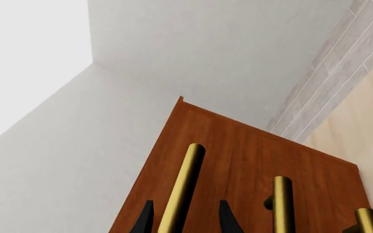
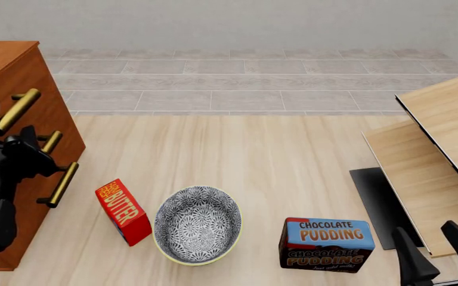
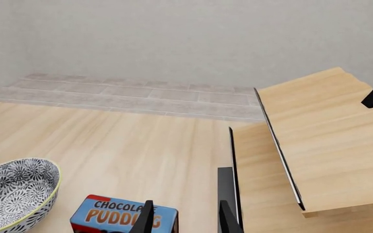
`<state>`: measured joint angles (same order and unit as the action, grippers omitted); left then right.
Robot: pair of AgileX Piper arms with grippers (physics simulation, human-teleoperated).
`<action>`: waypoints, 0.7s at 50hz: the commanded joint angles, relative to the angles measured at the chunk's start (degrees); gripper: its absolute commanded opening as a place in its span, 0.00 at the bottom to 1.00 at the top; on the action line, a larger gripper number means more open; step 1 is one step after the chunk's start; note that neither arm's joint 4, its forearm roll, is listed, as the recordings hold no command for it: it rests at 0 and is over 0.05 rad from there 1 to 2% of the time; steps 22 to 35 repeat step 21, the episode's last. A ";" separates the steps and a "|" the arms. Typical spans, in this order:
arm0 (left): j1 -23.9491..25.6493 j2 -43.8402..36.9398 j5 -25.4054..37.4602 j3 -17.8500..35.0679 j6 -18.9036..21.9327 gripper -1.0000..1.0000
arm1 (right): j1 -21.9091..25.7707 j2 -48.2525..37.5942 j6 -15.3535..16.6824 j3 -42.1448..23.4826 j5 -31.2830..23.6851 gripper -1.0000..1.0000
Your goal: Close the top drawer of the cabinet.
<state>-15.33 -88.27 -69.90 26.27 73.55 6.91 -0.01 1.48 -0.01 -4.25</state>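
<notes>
Across the top of the front view we see a plain pale grey wall point(image 2: 237, 21), and below it a band of grey stone-look floor tiles point(image 2: 237, 83) laid in long rows. The lower two thirds of that frame is a light wood-grain tabletop point(image 2: 253, 155), evenly lit, with soft shadows only. At the right edge we see pale light-wood boards point(image 2: 443, 137) stacked one over another at a slant, with thin dark edges. In the left wrist view two white walls meet at a corner point(image 1: 93, 63) in the upper left.
</notes>
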 commanded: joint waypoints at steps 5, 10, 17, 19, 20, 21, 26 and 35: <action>-10.00 -3.98 0.01 -0.20 -0.57 1.00 | 0.24 0.00 -0.11 0.00 0.08 1.00; -10.91 -3.80 0.01 0.00 -0.33 1.00 | 0.08 0.00 -0.08 0.00 0.05 1.00; -11.48 -3.72 0.01 -0.06 0.31 1.00 | 0.25 0.00 -0.27 0.00 0.12 1.00; -11.52 -3.53 0.01 -0.23 0.41 1.00 | 0.34 0.00 -0.33 0.00 0.17 1.00; -11.59 -3.53 0.01 -0.18 0.48 1.00 | 0.31 0.00 -0.32 0.00 0.16 1.00; -11.62 -3.58 0.01 -0.15 0.50 1.00 | 0.31 0.00 -0.33 0.00 0.16 1.00; -11.62 -3.58 0.01 -0.15 0.50 1.00 | 0.31 0.00 -0.33 0.00 0.16 1.00; -11.62 -3.58 0.01 -0.15 0.50 1.00 | 0.31 0.00 -0.33 0.00 0.16 1.00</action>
